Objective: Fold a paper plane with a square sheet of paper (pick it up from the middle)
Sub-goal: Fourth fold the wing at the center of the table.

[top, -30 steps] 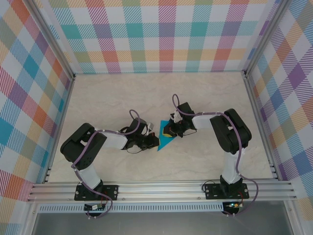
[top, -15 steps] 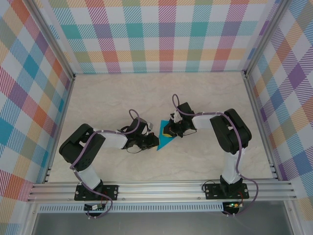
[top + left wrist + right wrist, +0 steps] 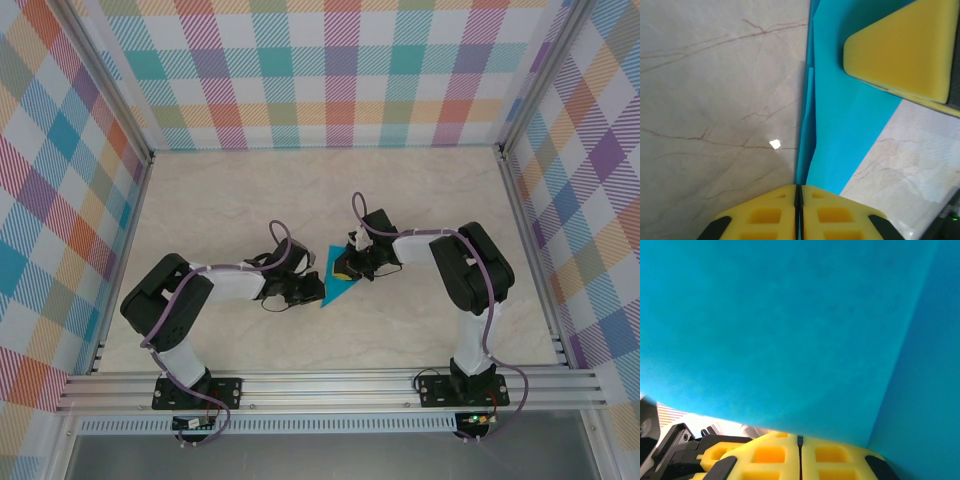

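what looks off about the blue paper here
The blue paper looks askew: along one long edge, just above the left tool, one folded layer sticks out past another as a thin strip. No tears visible.

The left arm (image 3: 230, 285) and right arm (image 3: 420, 250) bend inward, wrists nearly meeting, both jaws pressed together.
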You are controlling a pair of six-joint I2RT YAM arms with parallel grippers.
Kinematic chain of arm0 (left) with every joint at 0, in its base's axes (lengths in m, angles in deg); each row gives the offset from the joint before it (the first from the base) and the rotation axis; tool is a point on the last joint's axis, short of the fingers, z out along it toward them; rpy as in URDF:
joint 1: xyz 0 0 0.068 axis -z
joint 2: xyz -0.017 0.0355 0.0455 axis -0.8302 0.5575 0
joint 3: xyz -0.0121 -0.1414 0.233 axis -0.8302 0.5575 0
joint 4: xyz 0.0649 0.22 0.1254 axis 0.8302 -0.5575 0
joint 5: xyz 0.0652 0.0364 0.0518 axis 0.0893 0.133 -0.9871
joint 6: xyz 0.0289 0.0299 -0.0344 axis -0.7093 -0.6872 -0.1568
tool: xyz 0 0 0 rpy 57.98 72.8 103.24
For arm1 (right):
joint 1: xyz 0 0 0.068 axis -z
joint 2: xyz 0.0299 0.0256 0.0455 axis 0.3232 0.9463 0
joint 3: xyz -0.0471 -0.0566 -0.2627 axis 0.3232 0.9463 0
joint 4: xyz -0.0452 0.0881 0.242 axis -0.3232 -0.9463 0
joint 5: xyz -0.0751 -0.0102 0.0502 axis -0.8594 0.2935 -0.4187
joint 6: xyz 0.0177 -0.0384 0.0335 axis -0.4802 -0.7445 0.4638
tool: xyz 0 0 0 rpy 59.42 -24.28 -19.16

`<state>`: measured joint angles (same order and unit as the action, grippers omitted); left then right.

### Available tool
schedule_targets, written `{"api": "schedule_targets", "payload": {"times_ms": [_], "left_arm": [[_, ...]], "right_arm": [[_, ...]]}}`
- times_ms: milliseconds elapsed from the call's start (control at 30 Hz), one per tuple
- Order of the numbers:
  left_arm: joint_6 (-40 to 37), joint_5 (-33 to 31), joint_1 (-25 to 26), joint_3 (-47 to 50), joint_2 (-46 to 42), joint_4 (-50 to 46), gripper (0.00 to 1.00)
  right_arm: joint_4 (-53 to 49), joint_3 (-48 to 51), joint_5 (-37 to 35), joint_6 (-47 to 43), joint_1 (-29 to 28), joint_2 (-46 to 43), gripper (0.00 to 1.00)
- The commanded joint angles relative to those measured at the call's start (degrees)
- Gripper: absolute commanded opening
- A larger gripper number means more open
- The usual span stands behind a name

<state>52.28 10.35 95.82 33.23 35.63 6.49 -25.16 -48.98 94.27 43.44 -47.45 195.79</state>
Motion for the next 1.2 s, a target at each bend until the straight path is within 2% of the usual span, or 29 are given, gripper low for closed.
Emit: {"api": "schedule_targets", "payload": {"times_ms": [0,67,267,533,933,1167], "left_arm": [[-3.28,-5.29,2.74,-2.54,1.10,-12.98,0.08],[-3.47,-6.87,3.68,-3.66,0.30,-14.79,0.07],[-3.08,-11.25,4.67,-5.05,-4.31,-20.07,0.15],[-0.86,-11.87,4.77,-6.38,-11.29,-17.20,0.23],[5.53,-2.47,4.73,-7.72,-1.37,-0.58,0.21],[6.27,-2.87,4.74,-4.38,0.57,-1.18,0.21]], "right_arm": [[-4.42,2.06,-6.66,-0.20,0.35,2.22,0.06],[-4.30,2.15,-6.93,-0.23,0.28,2.23,0.06],[-4.62,2.15,-7.12,-0.44,0.30,2.40,0.06],[-4.16,2.41,-6.94,-0.41,0.30,2.66,0.06],[-4.02,2.60,-7.05,-0.34,0.31,3.37,0.06],[-4.08,2.32,-7.08,-0.30,0.33,3.72,0.06]]}}
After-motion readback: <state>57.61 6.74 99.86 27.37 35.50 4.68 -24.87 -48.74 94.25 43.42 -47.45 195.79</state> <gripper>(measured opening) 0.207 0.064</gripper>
